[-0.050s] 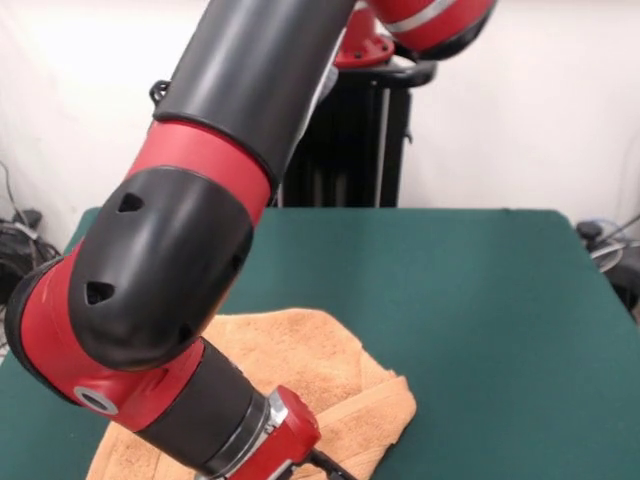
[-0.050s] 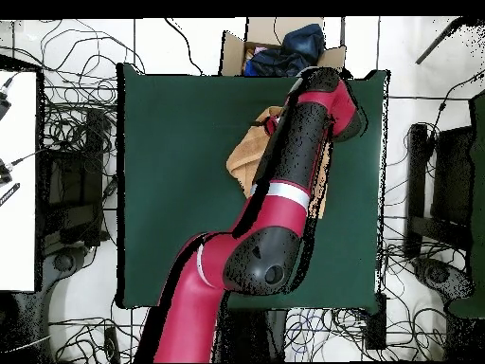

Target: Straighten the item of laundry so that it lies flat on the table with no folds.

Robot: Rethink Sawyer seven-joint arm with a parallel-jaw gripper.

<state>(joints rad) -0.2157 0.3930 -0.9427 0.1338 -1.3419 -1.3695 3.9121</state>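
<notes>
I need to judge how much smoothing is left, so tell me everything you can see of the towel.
The towel is peach-tan terry cloth with a woven border band near one edge. It lies rumpled and partly folded on the green table, one corner doubled over, not flat. In the overhead view it sits toward the table's far side from the robot's base. The arm reaches over it and hides much of it; the end effector is partly visible and any contact is hidden.

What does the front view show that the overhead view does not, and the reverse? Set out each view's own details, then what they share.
Front view only: the towel's woven band near a corner, and the black pedestal against a white wall.
Overhead view only: the whole green table, a cardboard box of dark cloth beyond it, and cables on the floor.
Both: the red and black arm reaches over the peach towel, which lies with folds; the gripper shows partly in each.
</notes>
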